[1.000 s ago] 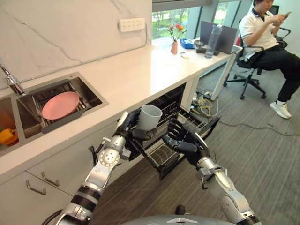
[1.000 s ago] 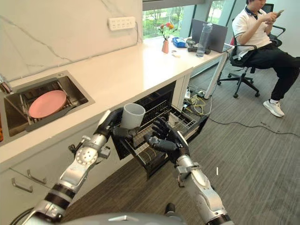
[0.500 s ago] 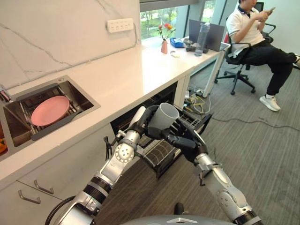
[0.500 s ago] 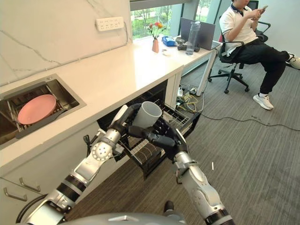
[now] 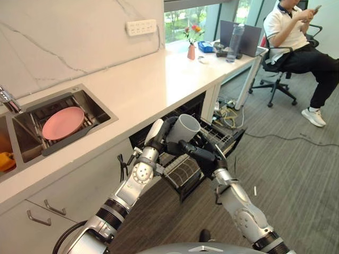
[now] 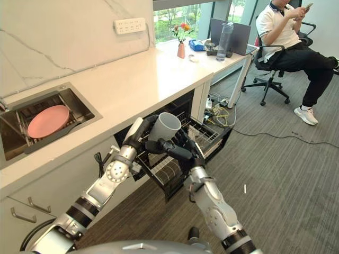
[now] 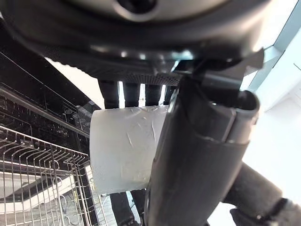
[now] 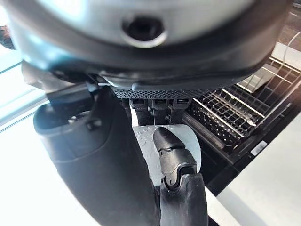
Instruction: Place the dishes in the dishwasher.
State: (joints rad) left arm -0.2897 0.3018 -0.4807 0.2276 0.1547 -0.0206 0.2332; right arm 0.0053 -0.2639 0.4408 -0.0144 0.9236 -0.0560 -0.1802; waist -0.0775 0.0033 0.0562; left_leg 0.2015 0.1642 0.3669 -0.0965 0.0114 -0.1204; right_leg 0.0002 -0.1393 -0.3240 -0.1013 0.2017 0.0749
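Grey-white cup [image 5: 183,128], plain and cylindrical, mouth tilted toward the upper right of the frame, held at frame centre above the pulled-out dishwasher rack [image 5: 183,172]. Faintly crinkled, matte wall in the left wrist view [image 7: 124,148]. Clasped by the left hand [image 5: 161,133], fingers [image 7: 131,93] curled round its far side and thumb across the near side. Met from the right by the right hand [image 5: 198,152], its fingers [image 8: 160,104] still open around the cup [image 8: 190,146], thumb laid over the pale wall. Only the left hand grasping the cup, just below the edge of the white table [image 5: 143,84].

Wire rack of dark metal, standing out from the open dishwasher [image 5: 190,108] under the table. Pink plate [image 5: 63,122] lying flat in the steel sink [image 5: 100,108] at the left of the frame. Small vase of flowers [image 5: 192,45], a clear bottle [image 5: 235,43] and a laptop [image 5: 249,39] at the far end, upper right. Person seated on an office chair [image 5: 296,50] in the upper right corner.
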